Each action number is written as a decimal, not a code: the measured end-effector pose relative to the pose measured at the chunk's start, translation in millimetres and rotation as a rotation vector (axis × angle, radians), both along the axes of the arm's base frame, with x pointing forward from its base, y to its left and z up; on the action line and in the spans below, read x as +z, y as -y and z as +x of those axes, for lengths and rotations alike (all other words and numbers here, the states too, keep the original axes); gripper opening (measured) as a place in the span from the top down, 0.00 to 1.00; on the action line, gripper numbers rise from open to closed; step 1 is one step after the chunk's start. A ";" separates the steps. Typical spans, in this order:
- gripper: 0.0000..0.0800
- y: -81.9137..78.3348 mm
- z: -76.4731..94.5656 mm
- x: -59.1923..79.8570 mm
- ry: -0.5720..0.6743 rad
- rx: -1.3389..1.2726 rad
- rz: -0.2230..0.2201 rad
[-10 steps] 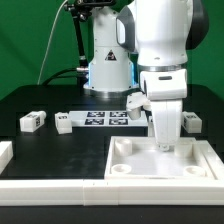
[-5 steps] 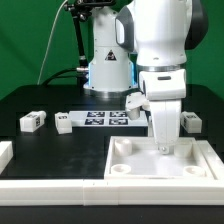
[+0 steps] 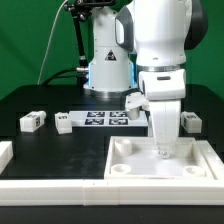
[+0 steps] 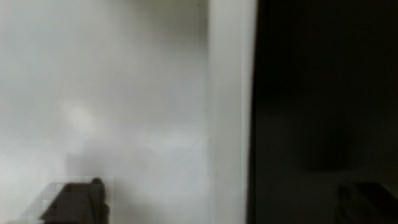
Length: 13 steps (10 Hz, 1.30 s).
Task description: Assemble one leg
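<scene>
At the right, the arm [image 3: 160,45] stands upright over the square panel [image 3: 140,163]. The panel lies on the black table [image 3: 60,150] at the exterior view's lower right with its corner sockets [image 3: 120,169] facing up, presumably so that a leg can be set in from above. Behind the panel lies the marker board [image 3: 105,118], flat and carrying no parts.

No leg is yet mounted. One leg [image 3: 190,122] rests on the table just behind the panel's far edge at the exterior view's right, near the arm and probably the handiest to fetch. A second leg [image 3: 64,123] and a third leg [image 3: 32,121] lie well apart from it, at the exterior view's left of the marker board.

The gripper [image 3: 163,148] points straight down, its tip at or just above the panel floor near the far rim; contact cannot be told. In the blurred wrist view its dark fingertips [image 4: 73,200] stand wide apart. Only white panel surface and dark table show between them, so it appears to grip nothing.
</scene>
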State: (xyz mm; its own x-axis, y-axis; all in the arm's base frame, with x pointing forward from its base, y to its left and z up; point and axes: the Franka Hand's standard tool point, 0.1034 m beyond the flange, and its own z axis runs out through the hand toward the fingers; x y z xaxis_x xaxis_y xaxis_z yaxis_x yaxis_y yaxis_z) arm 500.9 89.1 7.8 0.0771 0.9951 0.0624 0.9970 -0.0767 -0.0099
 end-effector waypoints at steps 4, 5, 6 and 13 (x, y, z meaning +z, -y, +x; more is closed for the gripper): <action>0.19 0.3 -0.1 0.4 0.000 -0.001 0.000; 0.19 0.1 -3.6 9.1 0.004 -0.016 -0.005; 0.19 -2.0 -11.0 22.4 0.005 -0.044 -0.013; 0.19 -12.5 -32.4 43.7 -0.002 -0.267 -0.025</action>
